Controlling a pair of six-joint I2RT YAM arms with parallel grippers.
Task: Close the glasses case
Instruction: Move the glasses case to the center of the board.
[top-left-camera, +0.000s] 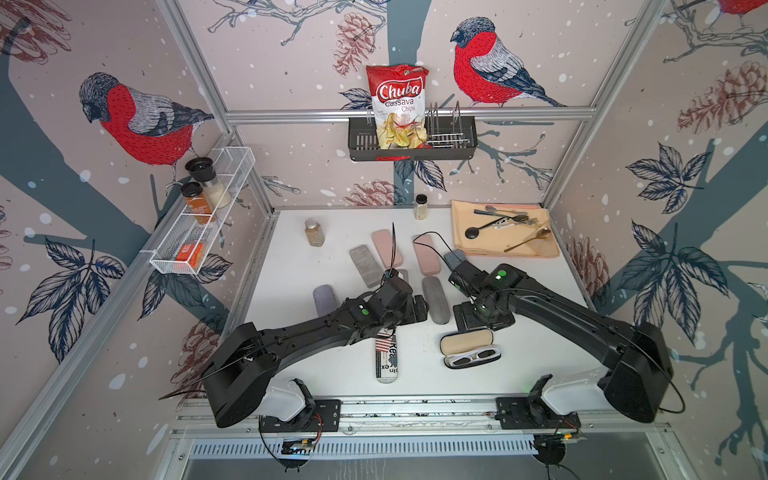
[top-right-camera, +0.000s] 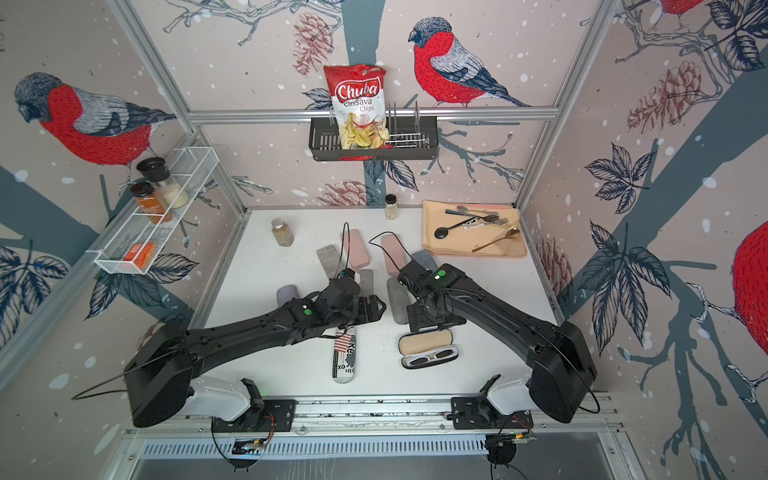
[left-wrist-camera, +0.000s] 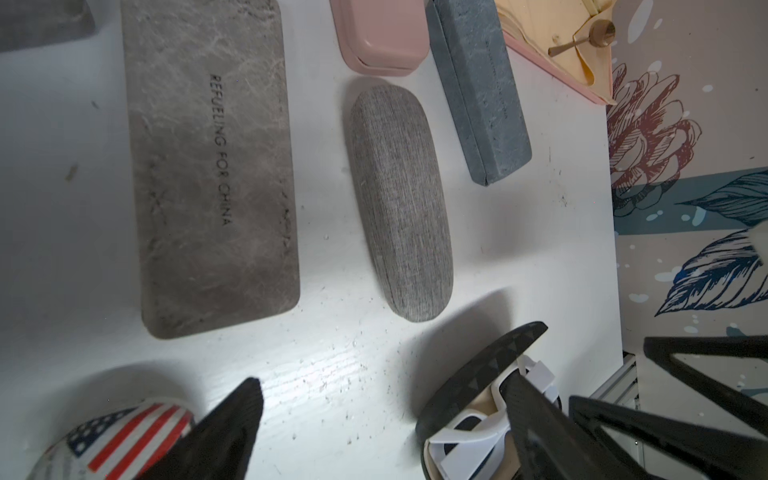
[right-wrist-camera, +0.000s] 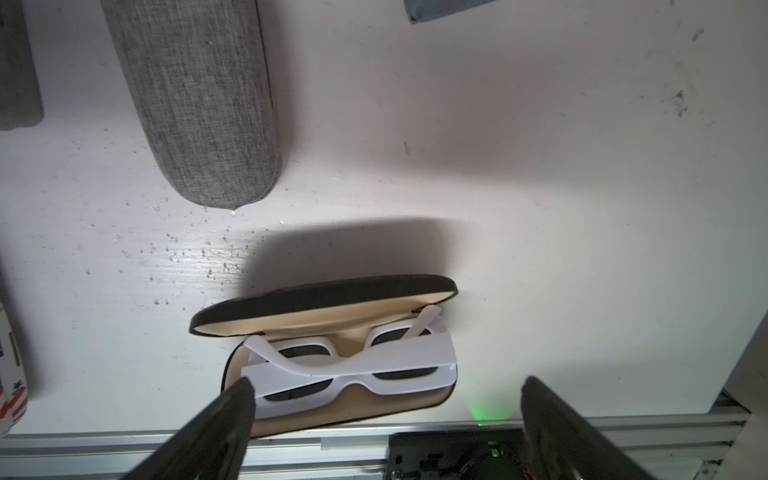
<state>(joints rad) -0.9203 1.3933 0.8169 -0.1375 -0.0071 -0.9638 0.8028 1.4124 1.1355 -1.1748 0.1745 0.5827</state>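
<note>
Right gripper (right-wrist-camera: 388, 384): jaws wide, empty, just behind glasses case (right-wrist-camera: 324, 297); its long axis lies finger to finger. Left gripper (left-wrist-camera: 384, 380) open too, farther off.

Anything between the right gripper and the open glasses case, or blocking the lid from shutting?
Nothing visible lies between the right gripper and the open glasses case. Inside, one arm of the white glasses sticks up toward the lid and might catch as it shuts.

I see a Chuba chips bag (top-left-camera: 398, 106) standing in the black wall basket (top-left-camera: 361, 142). Cutlery (top-left-camera: 505, 219) lies on a peach cloth (top-left-camera: 482, 248).
</note>
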